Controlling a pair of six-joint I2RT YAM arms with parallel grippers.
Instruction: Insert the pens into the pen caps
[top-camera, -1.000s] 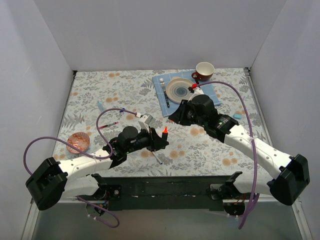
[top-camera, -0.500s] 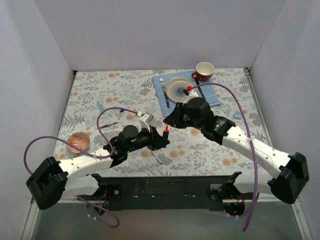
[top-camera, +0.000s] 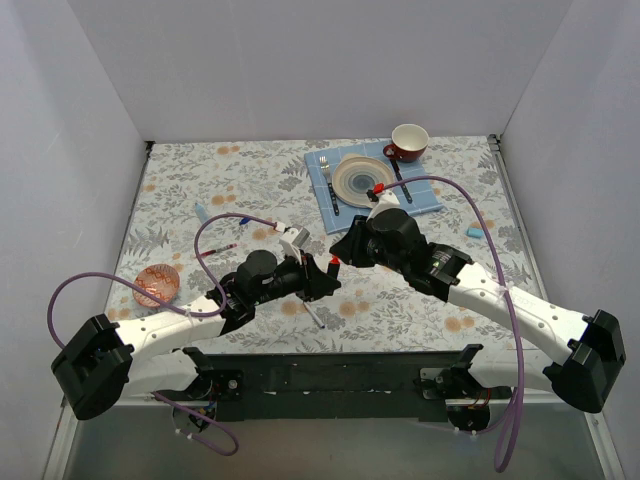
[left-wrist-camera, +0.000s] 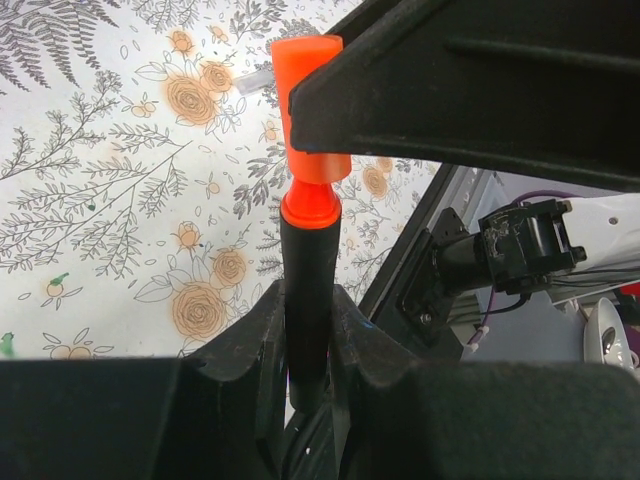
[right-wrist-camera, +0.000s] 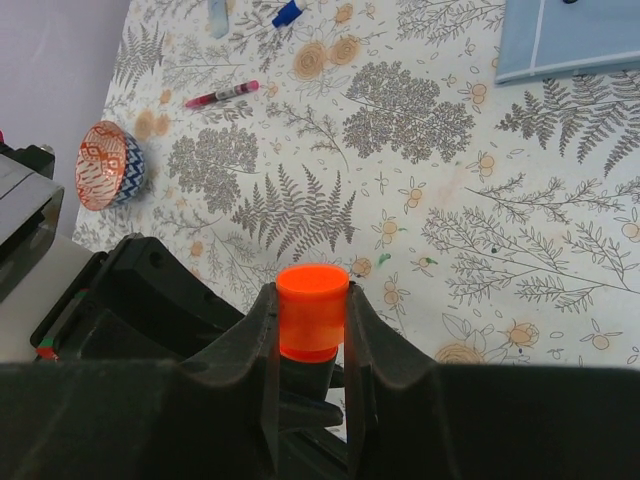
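I see my left gripper (left-wrist-camera: 308, 310) clamped on the black marker (left-wrist-camera: 308, 250), right gripper (right-wrist-camera: 312, 315) pinching the orange cap (right-wrist-camera: 312, 285), cap meeting marker's tip.

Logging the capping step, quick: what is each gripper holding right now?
Left gripper: shut on the black marker.
Right gripper: shut on the orange cap, right at the marker's orange end.

4 pens (top-camera: 222, 248), 3 caps (right-wrist-camera: 312, 310).
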